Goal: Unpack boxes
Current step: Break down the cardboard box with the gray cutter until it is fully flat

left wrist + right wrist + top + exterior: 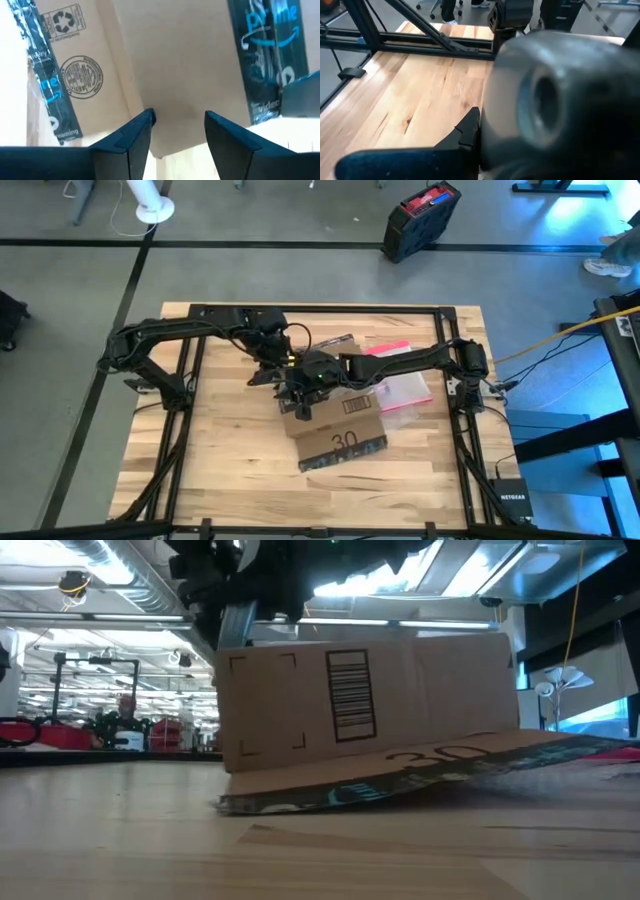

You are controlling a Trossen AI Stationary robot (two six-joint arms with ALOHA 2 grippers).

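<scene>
Box count: one brown cardboard box (335, 428), near the middle of the wooden table (215, 450).
Box position, low view: nearest the camera, a flap lies almost flat on the tabletop with "30" printed on it and dark printed tape along its edge; behind it a side panel stands upright, bearing a barcode.
Box markings, left wrist view: two strips of black printed tape (270, 55), a recycling mark and a round stamp on the cardboard.
Grippers: two, both meeting over the far end of the box.
Left gripper (179, 120): fingers spread apart, cardboard filling the view just past the tips; nothing clamped between them.
Right gripper (302, 395): over the box's far end, just beside the left one; its fingers are nearly together, though its own wrist view is blocked by the other arm's housing.
Pouch count: one clear pouch with pink edge (400, 380), lying under the right arm, touching the box's far right side.
Case count: one black and red case (422, 218), on the floor well beyond the table.
</scene>
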